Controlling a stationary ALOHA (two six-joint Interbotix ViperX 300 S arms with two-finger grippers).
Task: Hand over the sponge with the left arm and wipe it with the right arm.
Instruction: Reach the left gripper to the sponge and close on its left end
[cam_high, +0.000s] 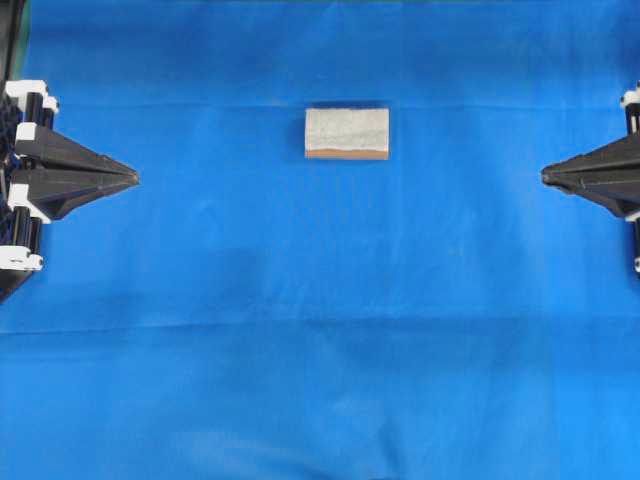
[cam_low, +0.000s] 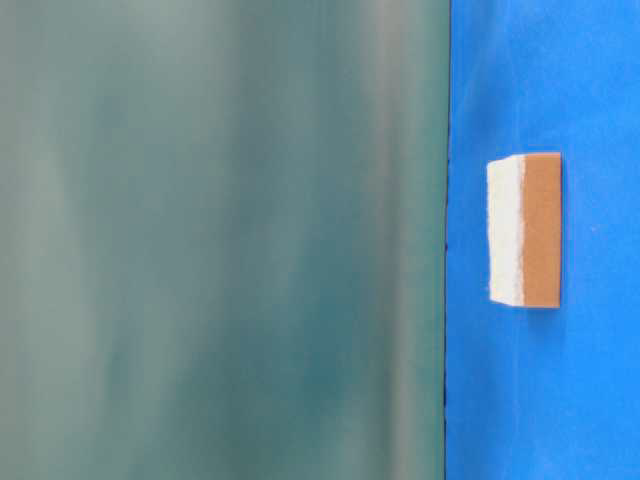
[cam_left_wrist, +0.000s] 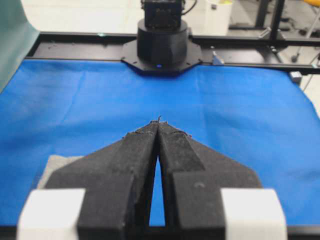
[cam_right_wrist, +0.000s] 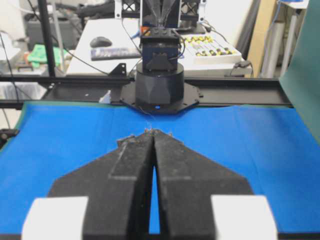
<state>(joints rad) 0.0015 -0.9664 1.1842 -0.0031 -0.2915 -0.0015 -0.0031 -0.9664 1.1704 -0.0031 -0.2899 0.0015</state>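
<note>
The sponge (cam_high: 347, 132) lies flat on the blue cloth (cam_high: 320, 300), grey-white speckled top up, a thin orange-brown layer along its near edge. It also shows in the table-level view (cam_low: 525, 230) and as a pale corner at the lower left of the left wrist view (cam_left_wrist: 52, 165). My left gripper (cam_high: 135, 178) is shut and empty at the left edge, well left of the sponge; its tips meet in the left wrist view (cam_left_wrist: 159, 121). My right gripper (cam_high: 544, 176) is shut and empty at the right edge; its tips meet in the right wrist view (cam_right_wrist: 153, 132).
The blue cloth covers the whole table. Each wrist view shows the opposite arm's black base (cam_left_wrist: 162, 42) (cam_right_wrist: 159, 87) on a black rail at the far edge. A green backdrop (cam_low: 220, 240) fills most of the table-level view.
</note>
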